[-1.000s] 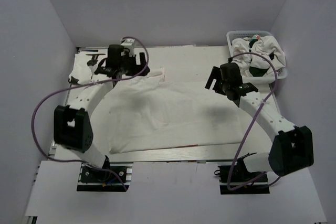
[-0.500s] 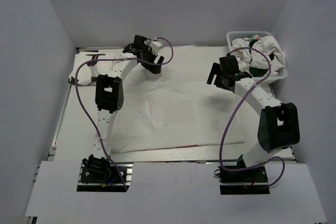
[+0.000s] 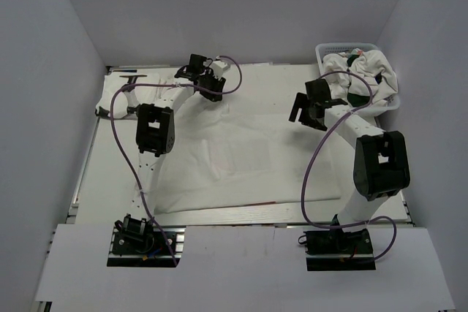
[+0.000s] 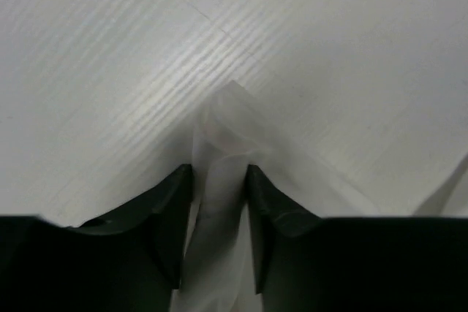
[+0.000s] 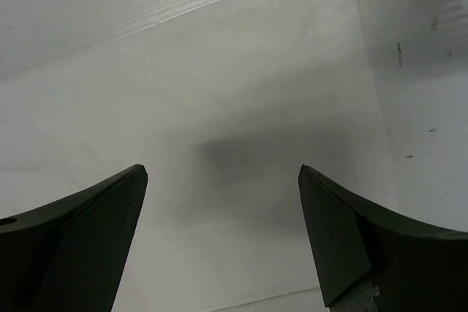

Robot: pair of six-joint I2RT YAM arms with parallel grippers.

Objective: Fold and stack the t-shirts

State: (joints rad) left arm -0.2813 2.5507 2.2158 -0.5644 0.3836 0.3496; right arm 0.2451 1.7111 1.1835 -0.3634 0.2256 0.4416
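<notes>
At the left wrist alone, left gripper (image 4: 219,174) tight on a t-shirt (image 4: 228,118) fold; right gripper (image 5: 222,171) wide apart.

Bright, even overhead light up top; wrist views dimmer, the left claw (image 4: 219,174) blurred close-up.

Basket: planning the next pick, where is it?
In the top external view the basket sits at the far right corner of the table, just beyond the right gripper, holding crumpled t-shirts.
</notes>
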